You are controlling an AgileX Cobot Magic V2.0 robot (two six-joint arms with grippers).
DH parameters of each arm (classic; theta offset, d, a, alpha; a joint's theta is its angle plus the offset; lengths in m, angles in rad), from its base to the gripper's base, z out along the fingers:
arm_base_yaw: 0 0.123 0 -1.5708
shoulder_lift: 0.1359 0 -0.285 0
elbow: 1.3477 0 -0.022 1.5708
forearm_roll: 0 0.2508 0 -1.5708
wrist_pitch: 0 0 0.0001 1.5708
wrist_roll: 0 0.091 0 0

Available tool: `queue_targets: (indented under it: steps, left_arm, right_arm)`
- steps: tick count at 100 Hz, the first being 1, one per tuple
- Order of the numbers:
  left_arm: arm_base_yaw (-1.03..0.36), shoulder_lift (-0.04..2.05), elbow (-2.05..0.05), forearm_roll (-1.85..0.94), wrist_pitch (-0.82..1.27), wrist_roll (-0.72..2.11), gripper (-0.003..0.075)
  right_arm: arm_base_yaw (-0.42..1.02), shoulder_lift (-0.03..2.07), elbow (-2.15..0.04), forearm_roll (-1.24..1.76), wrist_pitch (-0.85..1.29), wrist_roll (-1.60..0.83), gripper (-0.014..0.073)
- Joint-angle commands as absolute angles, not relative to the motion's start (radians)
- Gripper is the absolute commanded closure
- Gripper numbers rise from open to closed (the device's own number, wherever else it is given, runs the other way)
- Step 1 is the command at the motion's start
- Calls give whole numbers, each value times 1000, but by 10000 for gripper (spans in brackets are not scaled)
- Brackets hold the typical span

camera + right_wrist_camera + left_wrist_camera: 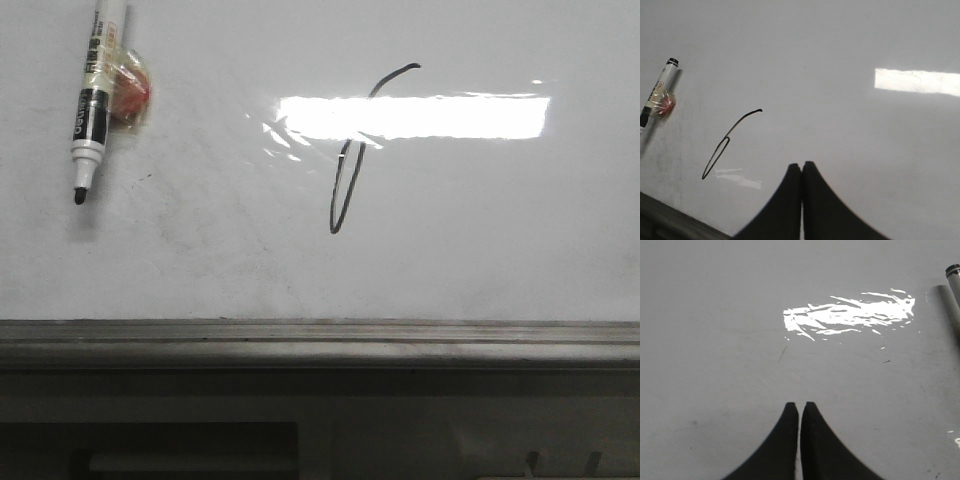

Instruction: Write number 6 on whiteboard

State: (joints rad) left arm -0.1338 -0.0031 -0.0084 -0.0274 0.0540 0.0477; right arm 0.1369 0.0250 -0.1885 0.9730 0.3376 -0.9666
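Front view showed the number 6 (345,190) drawn in thin black ink near the middle of the whiteboard (500,250), partly under a bright glare. It looked done, though skinny and slanted. The marker (93,100) lay uncapped on the board, well apart to the left. The left end effector (799,405) and the right end effector (802,165) were both closed tight, holding nothing.

Marker (95,95) top beyond frame edge
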Motion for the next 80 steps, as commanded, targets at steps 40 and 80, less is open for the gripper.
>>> queue_targets:
  steps: [40,80]
  left_arm:
    - [-140,-35,40,-26,-17,37,740]
    - [-140,-35,40,-26,-17,37,740]
  right_arm:
    - [130,39,-200,704,151,-856,646]
    - [75,4,-19,-14,0,-244,647]
